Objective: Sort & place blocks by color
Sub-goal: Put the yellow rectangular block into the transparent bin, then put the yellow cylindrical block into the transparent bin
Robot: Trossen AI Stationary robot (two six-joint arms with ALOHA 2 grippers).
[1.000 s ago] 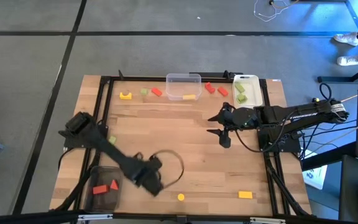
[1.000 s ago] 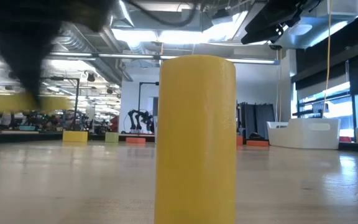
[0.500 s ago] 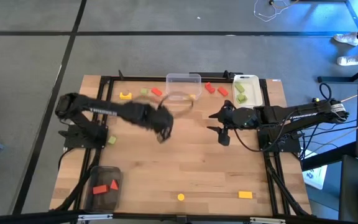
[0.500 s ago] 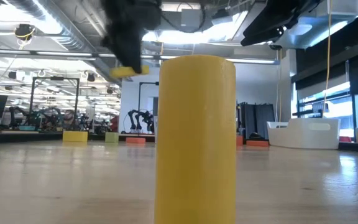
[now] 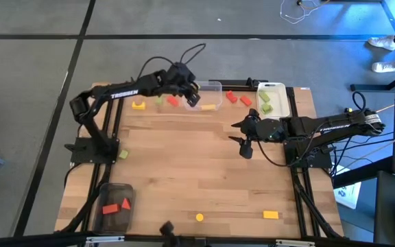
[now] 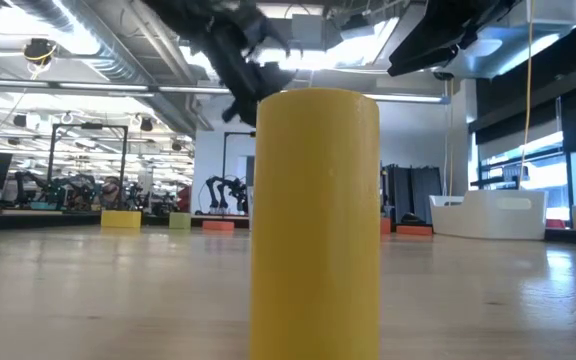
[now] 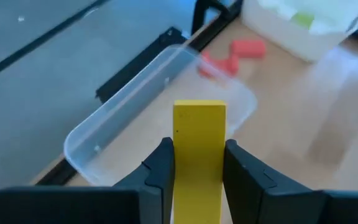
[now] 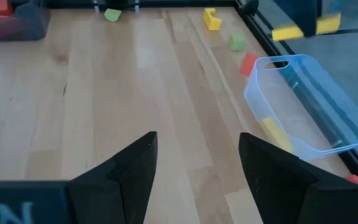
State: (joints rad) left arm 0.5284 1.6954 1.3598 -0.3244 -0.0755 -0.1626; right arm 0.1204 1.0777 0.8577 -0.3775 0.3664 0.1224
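Yellow bar block (image 7: 199,146) clamped between left gripper (image 5: 192,98) jaws, raised above the near rim of a clear container (image 5: 203,95) at the far edge of the surface (image 5: 204,171). Right gripper (image 5: 244,139) over mid-right surface, jaws apart, nothing between them. Yellow cylinder (image 6: 315,220) standing near front edge. Red blocks (image 5: 237,98) and green blocks (image 5: 266,103) along far edge. Workshop hall with overhead lights beyond.
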